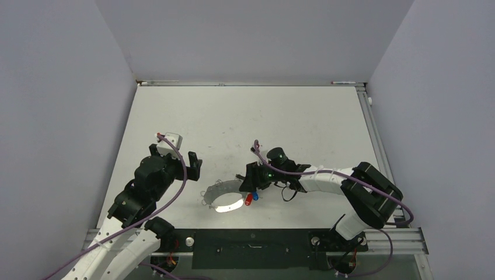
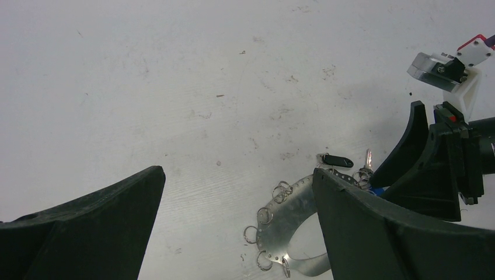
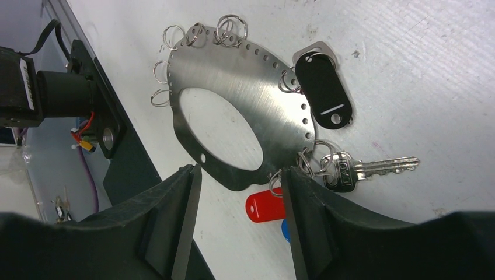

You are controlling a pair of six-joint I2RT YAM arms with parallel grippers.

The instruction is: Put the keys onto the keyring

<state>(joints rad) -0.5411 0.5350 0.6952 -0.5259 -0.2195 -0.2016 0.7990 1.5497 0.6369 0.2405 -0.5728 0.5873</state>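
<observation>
Two end effectors are in my views: the left end effector (image 2: 236, 175) hangs spread wide and empty over the white desk (image 2: 175, 87). The right end effector (image 3: 240, 172) stands released, its fingers (image 3: 175, 227) either side of the near rim of the keyring (image 3: 251, 87), a flat silver metal hoop punched with holes that lies on the desk between the arms. The black plastic-headed key (image 3: 324, 93) and a silver key (image 3: 373, 168) look already hooked on by small split rings (image 3: 230, 28), but I cannot tell whether the red-headed key (image 3: 265, 207) and blue-headed key (image 3: 285, 231), at the rim and partly hidden, are attached.
</observation>
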